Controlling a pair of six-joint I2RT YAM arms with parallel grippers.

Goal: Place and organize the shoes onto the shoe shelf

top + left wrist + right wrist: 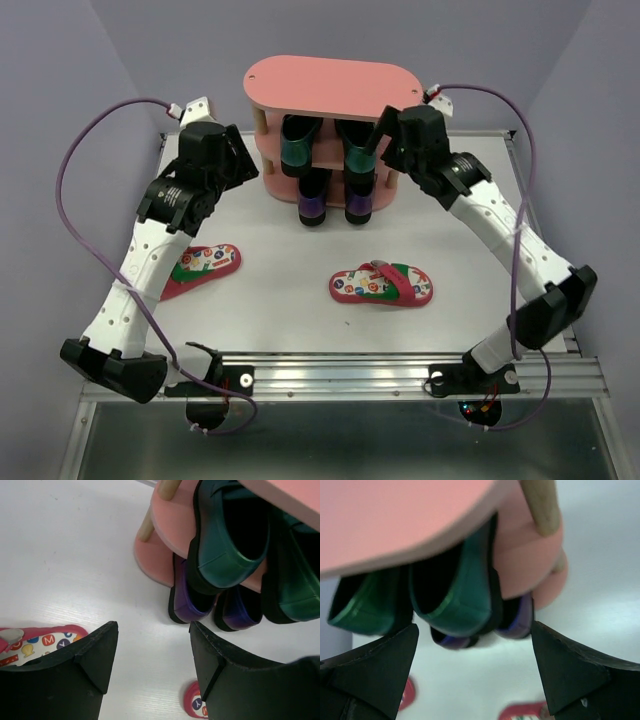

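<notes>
Top external: left arm over one flip-flop, second flip-flop uncovered

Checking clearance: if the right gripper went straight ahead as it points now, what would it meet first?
Probably the heel of the dark-green loafer on the shoe shelf, straight ahead of the open right gripper; depth is unclear.

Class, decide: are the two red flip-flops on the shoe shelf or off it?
Off. The left flip-flop and the right flip-flop lie flat on the table, in front of the shoe shelf, which holds only loafers.
</notes>
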